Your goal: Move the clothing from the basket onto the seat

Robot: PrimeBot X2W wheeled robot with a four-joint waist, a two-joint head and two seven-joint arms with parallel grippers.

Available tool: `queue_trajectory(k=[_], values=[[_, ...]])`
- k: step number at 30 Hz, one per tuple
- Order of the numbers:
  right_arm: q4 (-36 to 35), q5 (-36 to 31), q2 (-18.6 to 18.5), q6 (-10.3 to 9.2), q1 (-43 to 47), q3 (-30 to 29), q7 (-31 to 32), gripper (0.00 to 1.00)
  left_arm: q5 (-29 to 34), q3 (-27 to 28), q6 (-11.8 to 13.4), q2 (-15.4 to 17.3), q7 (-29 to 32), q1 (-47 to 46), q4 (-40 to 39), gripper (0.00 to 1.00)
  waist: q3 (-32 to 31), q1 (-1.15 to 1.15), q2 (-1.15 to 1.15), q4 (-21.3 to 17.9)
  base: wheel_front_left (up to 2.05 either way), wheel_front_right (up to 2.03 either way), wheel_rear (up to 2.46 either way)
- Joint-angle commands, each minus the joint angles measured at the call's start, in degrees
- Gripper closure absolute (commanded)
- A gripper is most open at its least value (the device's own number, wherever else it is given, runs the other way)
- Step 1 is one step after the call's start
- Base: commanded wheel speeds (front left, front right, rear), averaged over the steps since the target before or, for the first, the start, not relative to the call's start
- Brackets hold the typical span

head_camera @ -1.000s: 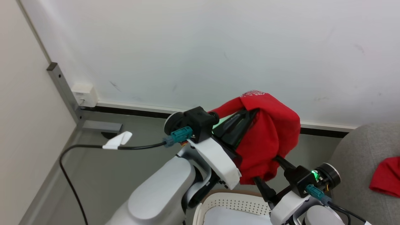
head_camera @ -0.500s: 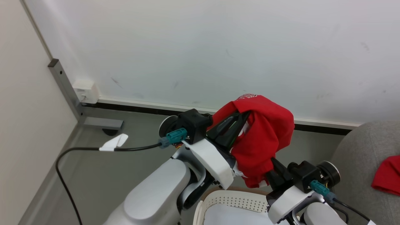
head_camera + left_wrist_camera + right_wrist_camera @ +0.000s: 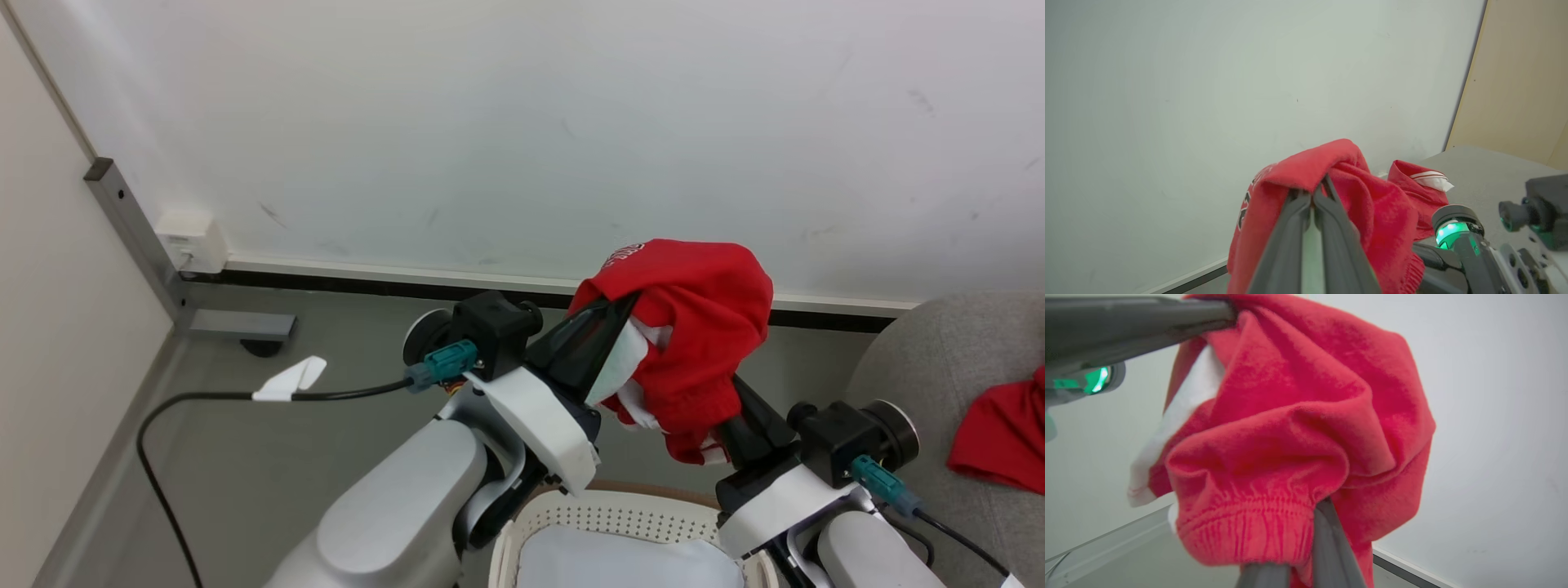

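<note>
White wall (image 3: 522, 122) backs the bright red white-trimmed shorts (image 3: 702, 327), raised clear of the perforated cream plastic basket (image 3: 620, 516). I see my left gripper (image 3: 622, 306) clenched on 1 fold. My right gripper (image 3: 733, 396), spread 1 second ago, now pinches the hem. At right, another red garment (image 3: 1000, 433) lies on the grey fabric seat (image 3: 914, 367).
</note>
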Motion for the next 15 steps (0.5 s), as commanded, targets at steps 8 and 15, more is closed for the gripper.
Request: queue_trajectory(k=[8,15], values=[[-4.54,-0.39,-1.59,-0.13,1.93,-3.74,0.01,1.00,-0.95,-0.06,-0.17,0.98,-0.71,1.74,1.08,0.00,0.07,0.00,0.00,-0.91,0.00,0.00,0.00],[-7.13,2.07,-2.56,-0.13,2.72,-7.66,0.01,1.00,-1.39,-1.18,-0.55,1.56,-1.60,4.23,1.15,0.00,0.54,0.00,0.00,-3.64,0.00,0.00,0.00]])
